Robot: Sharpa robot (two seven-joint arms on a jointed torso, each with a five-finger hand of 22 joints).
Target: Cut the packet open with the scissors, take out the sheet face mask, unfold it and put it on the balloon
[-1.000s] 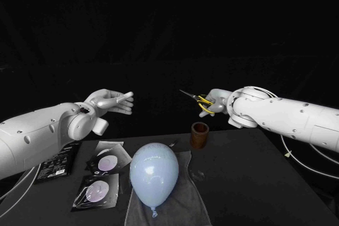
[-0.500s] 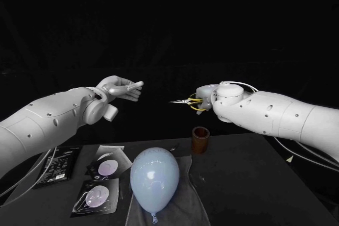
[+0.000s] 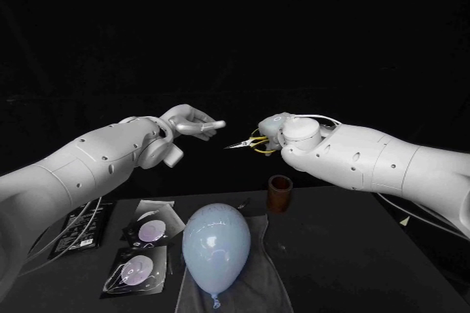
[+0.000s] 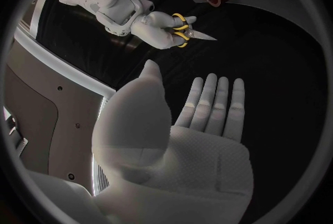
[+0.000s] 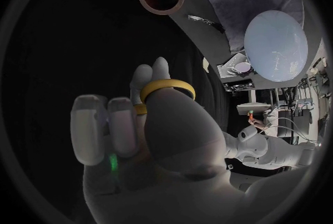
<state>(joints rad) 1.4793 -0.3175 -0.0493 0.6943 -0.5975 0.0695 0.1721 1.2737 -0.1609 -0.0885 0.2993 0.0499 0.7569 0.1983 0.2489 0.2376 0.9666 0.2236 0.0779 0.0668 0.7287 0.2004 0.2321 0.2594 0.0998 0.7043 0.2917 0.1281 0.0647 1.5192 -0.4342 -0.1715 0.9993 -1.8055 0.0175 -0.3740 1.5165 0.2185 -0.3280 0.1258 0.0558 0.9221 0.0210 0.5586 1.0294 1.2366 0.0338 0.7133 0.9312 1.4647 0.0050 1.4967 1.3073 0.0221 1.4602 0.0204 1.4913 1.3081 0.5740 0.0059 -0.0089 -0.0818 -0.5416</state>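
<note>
Right hand (image 3: 279,138) grips scissors (image 3: 247,143) aloft, blades toward left hand (image 3: 191,123) — flat, empty, likely readying for cut; packets (image 3: 147,226) on table beside balloon (image 3: 214,242).

The right hand (image 3: 273,132) sits mostly hidden behind its own wrist. Its fingers cover only part of the scissors' yellow loops, so most of the loops and the whole blades show, the blades sticking out toward the left hand (image 3: 192,123). From the right wrist, the blades are hidden beyond that hand's fingers. Well below the left hand, the left arm (image 3: 79,170) covers part of the black packet (image 3: 84,226), whose print is too small to read. The balloon (image 3: 214,242) hides the middle of the cloth (image 3: 263,275).
</note>
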